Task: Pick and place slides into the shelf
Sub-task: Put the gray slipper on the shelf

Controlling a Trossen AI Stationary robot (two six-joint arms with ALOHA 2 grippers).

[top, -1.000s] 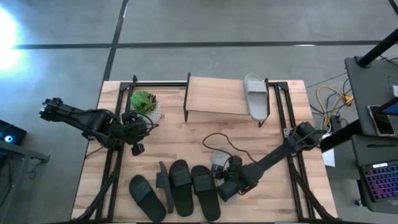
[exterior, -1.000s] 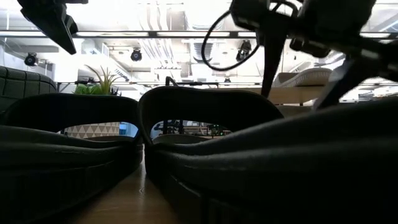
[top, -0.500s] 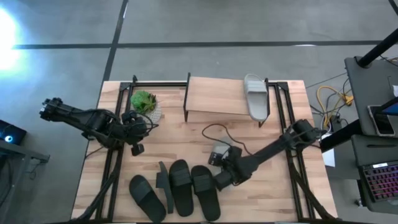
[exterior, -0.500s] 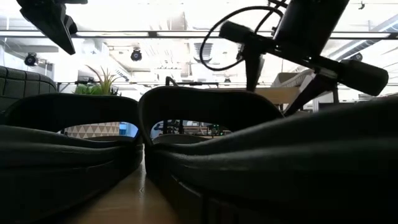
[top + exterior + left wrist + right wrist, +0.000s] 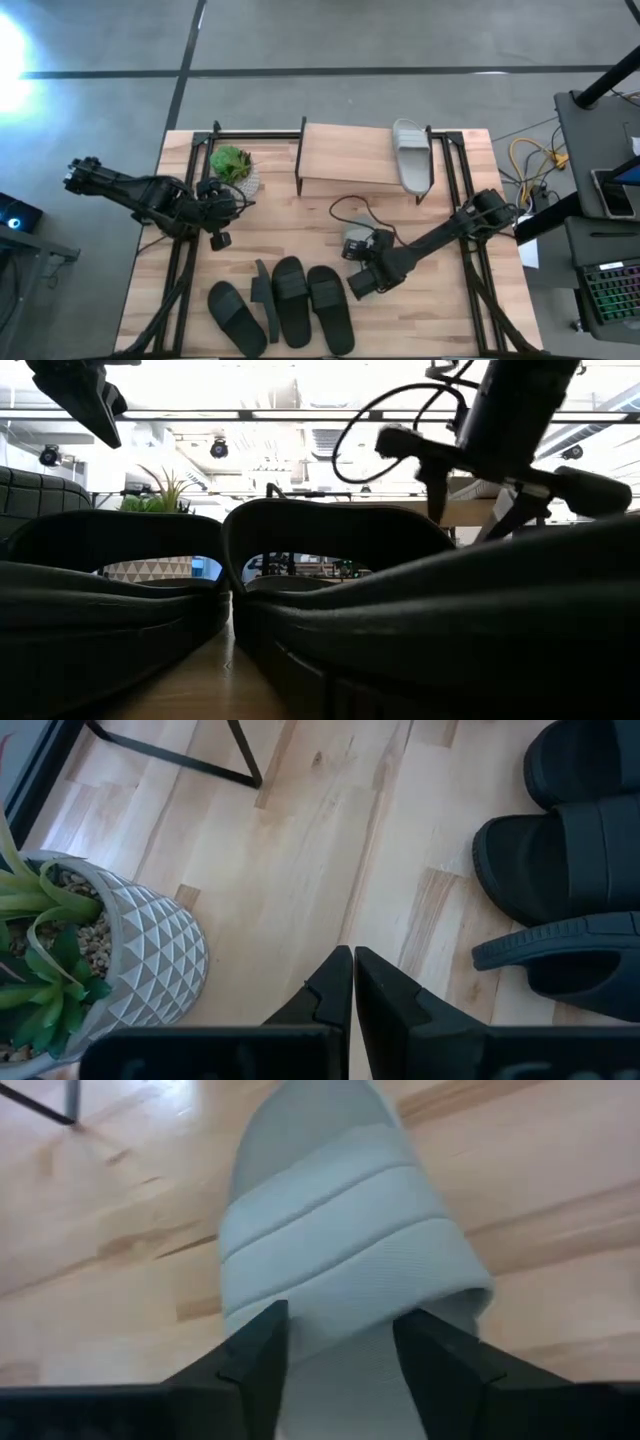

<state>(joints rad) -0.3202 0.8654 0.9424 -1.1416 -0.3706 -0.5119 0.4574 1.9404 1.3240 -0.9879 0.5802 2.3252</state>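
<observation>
One light grey slide [image 5: 340, 1270] lies flat on the table [image 5: 300, 235] directly under the right gripper [image 5: 340, 1355], whose fingers [image 5: 255, 1355] straddle its strap end, part open and not yet pinching it as far as the wrist view shows. Its mate, a second grey slide [image 5: 411, 155], already rests on the plank top of the shelf [image 5: 345, 158] at the far side. Four black slides [image 5: 295, 300] sit in a row near the front edge, one tipped on its side. Rubber of this kind is probably light, springy and a little grippy, so it should not slip much, but the sole will likely flex and droop if held only at the toe. The wide ribbed strap looks like the sensible place to close on, or the sole's edges beside it, since that sits near the balance point. The left gripper [image 5: 352, 982], jaws shut and empty, hangs beside the potted plant [image 5: 90, 960], well apart from the slides.
</observation>
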